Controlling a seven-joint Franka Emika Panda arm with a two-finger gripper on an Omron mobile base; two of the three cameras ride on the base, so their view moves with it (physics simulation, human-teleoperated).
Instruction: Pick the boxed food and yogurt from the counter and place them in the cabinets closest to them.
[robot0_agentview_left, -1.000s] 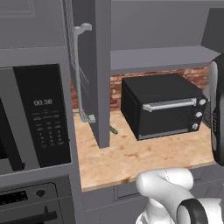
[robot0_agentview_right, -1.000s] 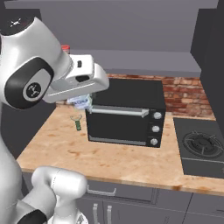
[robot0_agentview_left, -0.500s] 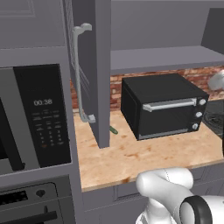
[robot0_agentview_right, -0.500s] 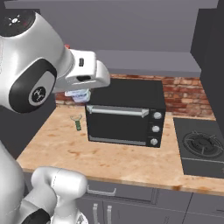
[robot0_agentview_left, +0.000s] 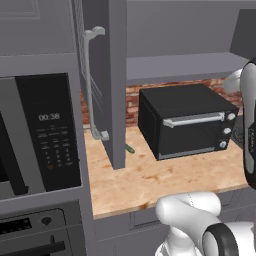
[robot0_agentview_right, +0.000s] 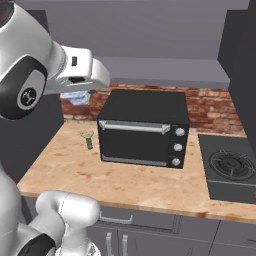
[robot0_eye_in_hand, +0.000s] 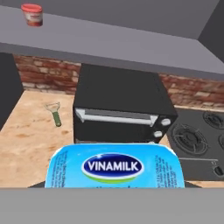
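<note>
The yogurt (robot0_eye_in_hand: 113, 168), a white cup with a pale blue label, sits between my fingers at the bottom of the hand view. In the right base view my gripper (robot0_agentview_right: 75, 95) is shut on the yogurt (robot0_agentview_right: 79, 98), held in the air above the left part of the counter (robot0_agentview_right: 125, 180), just below the open cabinet's grey shelf (robot0_agentview_right: 160, 70). The hand looks along that shelf (robot0_eye_in_hand: 109, 43). The boxed food is out of view.
A black toaster oven (robot0_agentview_right: 142, 127) stands on the counter under the shelf, with a green-handled peeler (robot0_agentview_right: 89, 140) to its left. A small red item (robot0_eye_in_hand: 32, 14) sits on the shelf. The open cabinet door (robot0_agentview_left: 112, 75) hangs at left, and a stove (robot0_agentview_right: 230, 167) lies at right.
My hand has lifted the yogurt higher and carried it a little left, closer to the level of the cabinet shelf. The grip on it has not changed.
</note>
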